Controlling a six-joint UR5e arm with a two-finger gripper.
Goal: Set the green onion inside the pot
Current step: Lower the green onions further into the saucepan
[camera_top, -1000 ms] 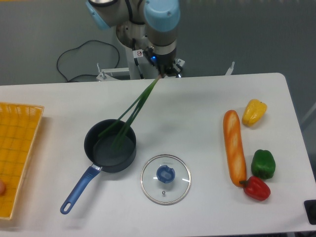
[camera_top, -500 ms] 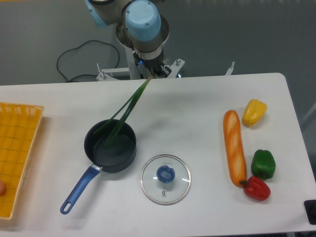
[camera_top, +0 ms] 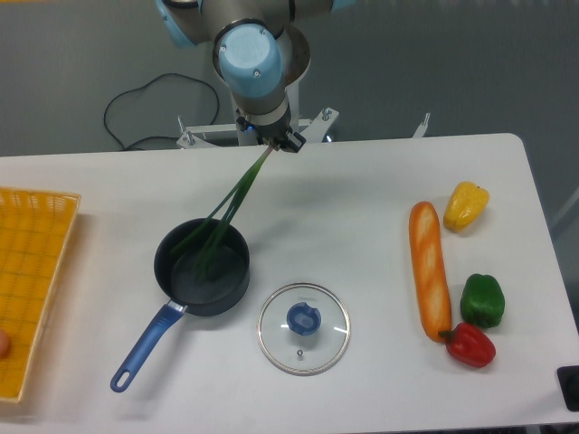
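The gripper (camera_top: 271, 145) hangs above the far edge of the white counter (camera_top: 362, 190), pointing down from the arm's pale blue wrist cap, and it is clamped on the pale end of the green onion (camera_top: 237, 194). From there the stalk slants down and to the left, splitting into several thin dark green leaves whose tips reach over the rim and into the pot (camera_top: 204, 268); whether those tips touch the pot's bottom cannot be told from this view. The pot sits left of the counter's middle, round and dark blue-black, with its long blue handle running toward the near left corner. Just to its right, apart from it, the glass lid (camera_top: 304, 327) lies flat with its blue knob facing up. On the right side of the counter a long orange loaf of bread (camera_top: 430, 268) lies roughly lengthwise toward the near edge. A yellow bell pepper (camera_top: 466, 204) sits near the far end of the loaf, a green bell pepper (camera_top: 481, 299) sits beside its near half, and a red bell pepper (camera_top: 470, 344) touches or nearly touches the loaf's near end, just in front of the green one. At the left edge a yellow woven basket (camera_top: 32, 271) is partly cut off by the frame. A black cable (camera_top: 136, 99) loops on the grey floor behind the counter.
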